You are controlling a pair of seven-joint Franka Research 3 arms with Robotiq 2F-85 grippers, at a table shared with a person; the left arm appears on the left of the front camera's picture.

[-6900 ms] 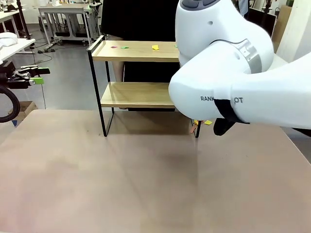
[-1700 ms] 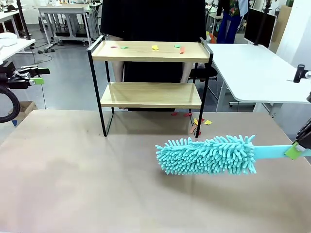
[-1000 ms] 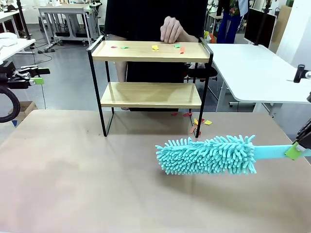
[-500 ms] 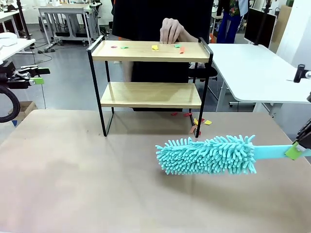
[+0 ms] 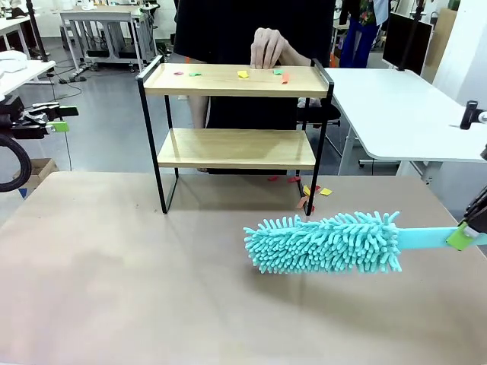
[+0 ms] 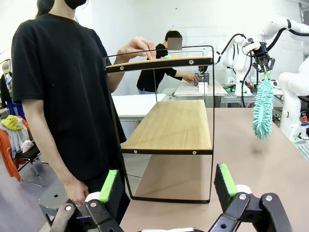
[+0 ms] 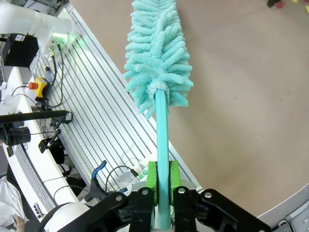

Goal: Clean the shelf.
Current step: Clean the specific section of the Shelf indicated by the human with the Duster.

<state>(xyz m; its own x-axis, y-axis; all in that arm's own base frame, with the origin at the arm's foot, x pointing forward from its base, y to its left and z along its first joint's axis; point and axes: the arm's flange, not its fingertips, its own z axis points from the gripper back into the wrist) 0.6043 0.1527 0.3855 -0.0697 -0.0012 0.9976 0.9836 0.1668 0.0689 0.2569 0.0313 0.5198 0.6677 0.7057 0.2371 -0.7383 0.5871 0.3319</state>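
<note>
At the table's far side stands the shelf (image 5: 221, 148), paper scraps (image 5: 243, 74) on its top board. The right gripper (image 7: 162, 176), nearer, pinches the duster (image 5: 323, 243), which lies parallel to the boards; the shelf sits beyond and left. The left gripper (image 6: 169, 186) is spread, empty.

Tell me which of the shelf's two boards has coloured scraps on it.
The top board: pink, green, yellow and orange scraps lie on it, while the lower board is bare.
</note>
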